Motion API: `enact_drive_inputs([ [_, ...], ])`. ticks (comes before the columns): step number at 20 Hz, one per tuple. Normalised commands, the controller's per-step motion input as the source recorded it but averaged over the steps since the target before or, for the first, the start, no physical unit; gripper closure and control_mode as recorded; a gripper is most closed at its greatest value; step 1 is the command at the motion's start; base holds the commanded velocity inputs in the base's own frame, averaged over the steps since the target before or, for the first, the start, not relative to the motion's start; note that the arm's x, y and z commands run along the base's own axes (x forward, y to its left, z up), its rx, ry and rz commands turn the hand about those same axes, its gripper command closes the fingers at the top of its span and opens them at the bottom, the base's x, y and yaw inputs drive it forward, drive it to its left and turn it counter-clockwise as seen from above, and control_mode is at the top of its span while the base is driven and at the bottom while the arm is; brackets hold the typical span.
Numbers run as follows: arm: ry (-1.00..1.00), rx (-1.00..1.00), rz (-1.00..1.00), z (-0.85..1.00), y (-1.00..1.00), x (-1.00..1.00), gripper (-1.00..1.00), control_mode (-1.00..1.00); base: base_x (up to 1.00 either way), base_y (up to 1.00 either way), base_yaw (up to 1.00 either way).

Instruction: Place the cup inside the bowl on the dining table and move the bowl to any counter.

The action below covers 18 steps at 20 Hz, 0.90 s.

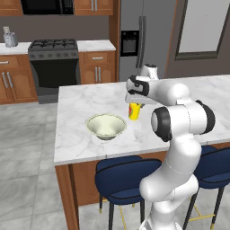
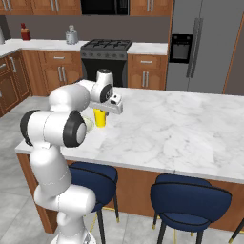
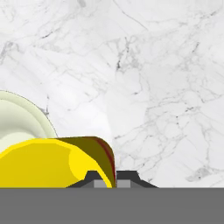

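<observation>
At centre-left of the left base view the bowl sits upright on the dining table, its pale hollow holding nothing. Just to its right in that frame the cup hangs under the arm's hand, apart from the bowl and seemingly a little above the marble; it stands upright, long axis vertical, mouth up. In the hand view the cup's rim fills the lower left, and the gripper is pinched narrow on its wall, one tip inside the cup and one outside. A curve of the bowl's rim shows at the left edge there. Two blue stools stand below the table's near edge.
</observation>
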Motion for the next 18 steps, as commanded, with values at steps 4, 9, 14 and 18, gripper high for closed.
enact_drive_inputs([
  [4, 0.0, 0.0, 0.0, 0.17, 0.18, 0.0, 1.0, -1.0, 0.0, 0.0, 0.0],
  [9, 0.0, 0.0, 0.0, 0.08, 0.24, 0.0, 1.0, -1.0, 0.0, 0.0, 0.0],
  [14, 0.0, 0.0, 0.0, 0.03, 0.3, 0.0, 1.0, -1.0, 0.0, 0.0, 0.0],
  [18, 0.0, 0.0, 0.0, 0.0, 0.37, 0.0, 1.0, -1.0, 0.0, 0.0, 0.0],
])
